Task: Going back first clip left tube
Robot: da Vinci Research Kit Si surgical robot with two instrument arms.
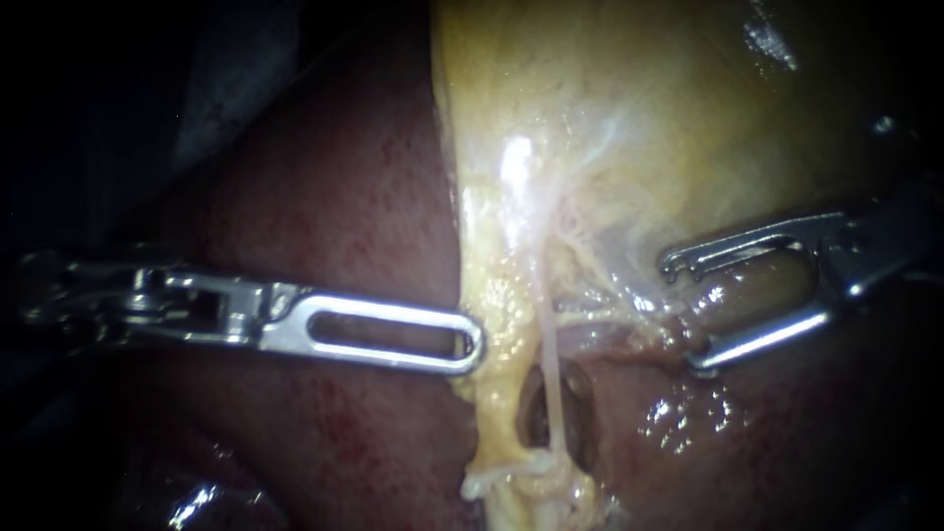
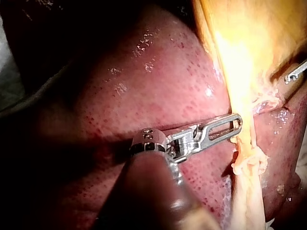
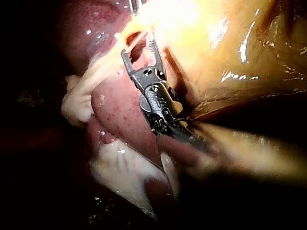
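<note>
One left tool, one right tool, one tube between.

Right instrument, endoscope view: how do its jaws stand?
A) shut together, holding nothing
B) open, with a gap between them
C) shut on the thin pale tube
B: the right instrument shows a clear gap between its two jaws, and they stand beside the thin pale tube, not around it.
</note>
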